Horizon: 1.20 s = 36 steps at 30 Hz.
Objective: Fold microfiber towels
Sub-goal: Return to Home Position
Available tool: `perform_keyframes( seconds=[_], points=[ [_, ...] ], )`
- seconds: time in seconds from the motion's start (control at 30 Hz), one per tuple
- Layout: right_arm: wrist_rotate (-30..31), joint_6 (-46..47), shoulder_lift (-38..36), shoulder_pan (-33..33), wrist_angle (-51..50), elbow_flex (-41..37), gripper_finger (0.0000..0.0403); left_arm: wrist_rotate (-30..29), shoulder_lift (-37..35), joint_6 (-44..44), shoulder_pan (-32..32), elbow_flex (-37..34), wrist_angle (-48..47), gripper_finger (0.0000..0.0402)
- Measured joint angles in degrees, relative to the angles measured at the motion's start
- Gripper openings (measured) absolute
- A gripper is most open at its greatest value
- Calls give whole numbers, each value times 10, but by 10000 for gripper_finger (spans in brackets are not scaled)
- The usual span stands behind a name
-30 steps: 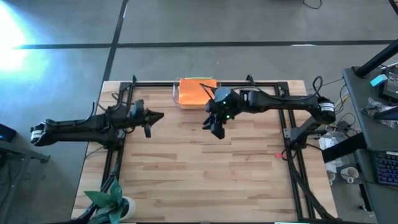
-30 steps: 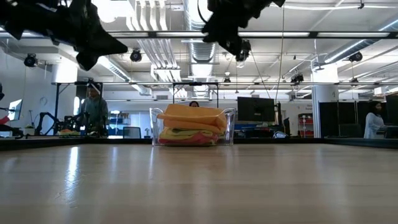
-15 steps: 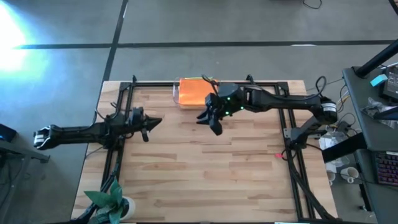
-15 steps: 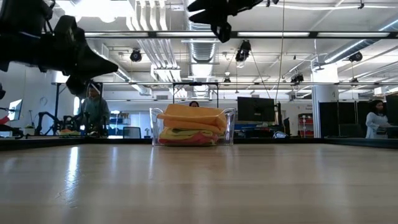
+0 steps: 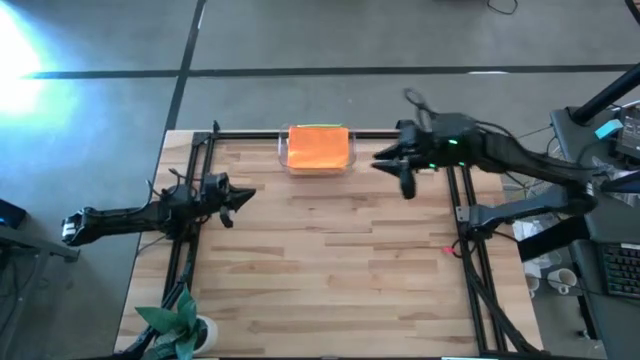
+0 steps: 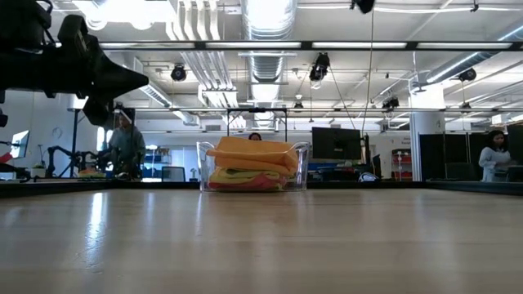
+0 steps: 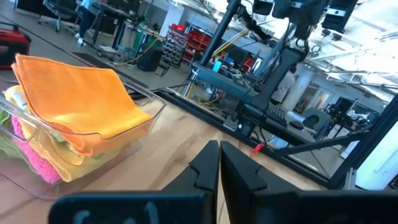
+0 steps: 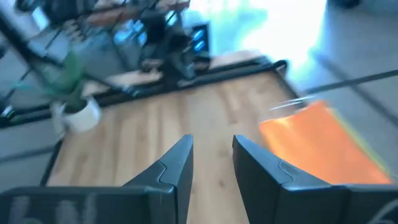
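Observation:
The microfiber towels lie folded in a stack inside a clear plastic tray [image 5: 282, 150] at the table's far edge. The orange towel [image 5: 318, 148] is on top. The left wrist view shows the orange towel [image 7: 74, 99] over a yellow one [image 7: 74, 158], a pink one [image 7: 38, 167] and a lime green one [image 7: 7, 149]. My left gripper [image 5: 243, 193] is shut and empty at the table's left, pointing toward the tray. My right gripper [image 5: 392, 172] is open and empty in the air, right of the tray.
A black frame [image 5: 455, 190] runs along the table's left, far and right sides. A potted plant [image 5: 180, 325] stands at the near left corner. Bare wooden tabletop [image 5: 330, 260] spreads from the middle to the near edge. People stand in the room beyond [image 6: 124, 143].
My right gripper has drawn back from beside the tray toward the table's right edge and has risen out of the low view. My left gripper has pulled back slightly toward the table's left edge and has come down a little. The towels have stayed in the tray.

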Motion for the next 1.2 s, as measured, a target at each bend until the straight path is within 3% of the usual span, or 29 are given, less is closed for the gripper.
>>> perform_keyframes(
  seconds=[0.1, 0.23, 0.33, 0.53, 0.97, 1.2],
  points=[
    [25, 27, -69, 19, 57, -83, 105, 0, 1, 0, 0, 0, 0, 0],
    [27, 75, -139, 48, 207, -234, 105, 0, 0, 0, 0, 0, 0, 0],
    [28, 118, -166, 60, 306, -334, 105, 0, 0, 3, 0, 0, 0, 0],
    [28, 181, -189, 63, 410, -469, 105, 2, -1, 72, 0, 3, 0, 0],
    [29, 241, -205, 63, 590, -644, 105, 2, -43, 79, 0, 4, 2, 0],
    [29, 253, -232, 62, 614, -693, 105, 2, -83, 194, 0, 4, 1, 0]
  ],
)
